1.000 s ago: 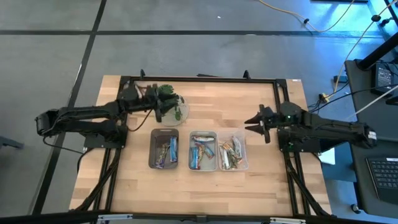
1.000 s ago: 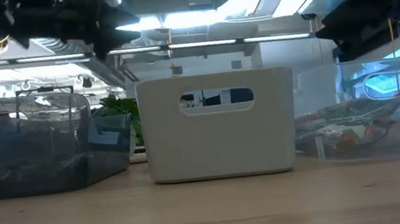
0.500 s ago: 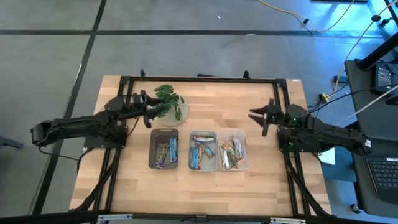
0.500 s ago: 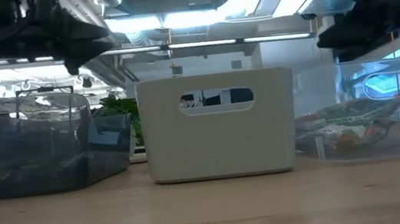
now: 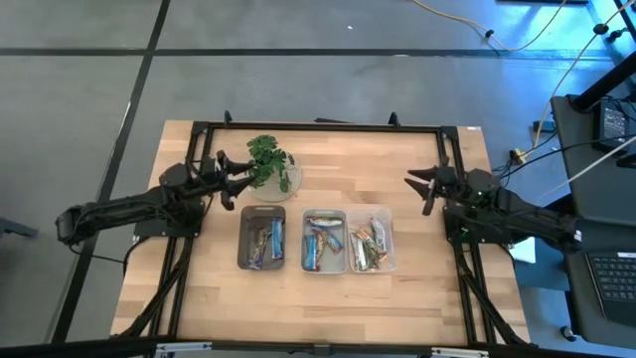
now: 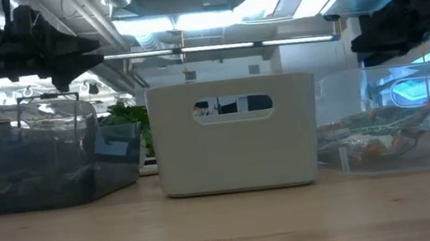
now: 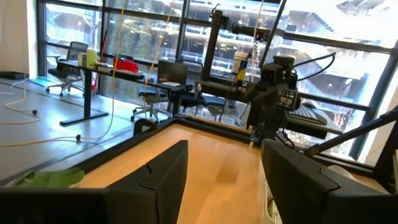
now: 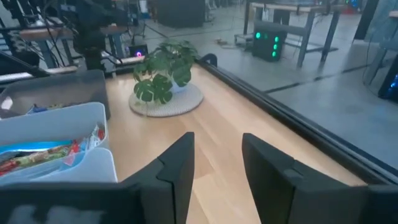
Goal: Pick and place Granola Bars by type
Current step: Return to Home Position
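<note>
Your wooden table [image 5: 328,298] carries three bins [image 5: 263,208] in a row, holding the granola bars [image 5: 325,244]. Your left end effector [image 5: 235,179] and right end effector [image 5: 418,191] hover partly open and empty, flanking the bins.

— Any lettering you can actually read?
— None. The Granola Bars [image 5: 323,242] have printed wrappers, but the print is too small to make out.
— Where are they?
— In the three bins [image 5: 242,237], toward 6 o'clock from the middle of the table [image 5: 348,179].
— And the equipment [image 5: 609,121] off the table at 3 o'clock?
— Any markings there are too small to tell.
</note>
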Robot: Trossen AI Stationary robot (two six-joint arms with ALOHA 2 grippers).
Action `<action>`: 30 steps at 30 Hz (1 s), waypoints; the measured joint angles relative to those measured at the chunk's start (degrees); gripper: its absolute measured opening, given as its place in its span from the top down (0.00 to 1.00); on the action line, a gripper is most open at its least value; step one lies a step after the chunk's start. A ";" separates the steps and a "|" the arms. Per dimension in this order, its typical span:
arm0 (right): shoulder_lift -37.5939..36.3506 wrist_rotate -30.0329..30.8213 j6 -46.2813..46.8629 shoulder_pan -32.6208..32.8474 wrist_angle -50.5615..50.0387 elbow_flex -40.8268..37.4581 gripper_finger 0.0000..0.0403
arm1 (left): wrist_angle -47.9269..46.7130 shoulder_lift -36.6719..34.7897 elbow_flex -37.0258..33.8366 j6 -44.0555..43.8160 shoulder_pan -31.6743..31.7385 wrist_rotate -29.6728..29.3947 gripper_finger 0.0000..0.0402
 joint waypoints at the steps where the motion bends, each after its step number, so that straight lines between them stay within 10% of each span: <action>1: -1.13 -0.01 -0.24 0.00 -0.52 0.00 0.66 | -0.66 -0.55 -0.17 -0.02 0.00 0.02 0.51; 21: -3.69 -8.72 -2.99 0.07 -0.62 -3.21 0.66 | -22.43 -17.17 -0.19 -4.19 0.00 -2.92 0.51; 30: -3.49 -10.56 -3.38 0.07 17.77 -9.46 0.66 | -22.32 -15.96 0.16 -3.05 0.00 -6.10 0.51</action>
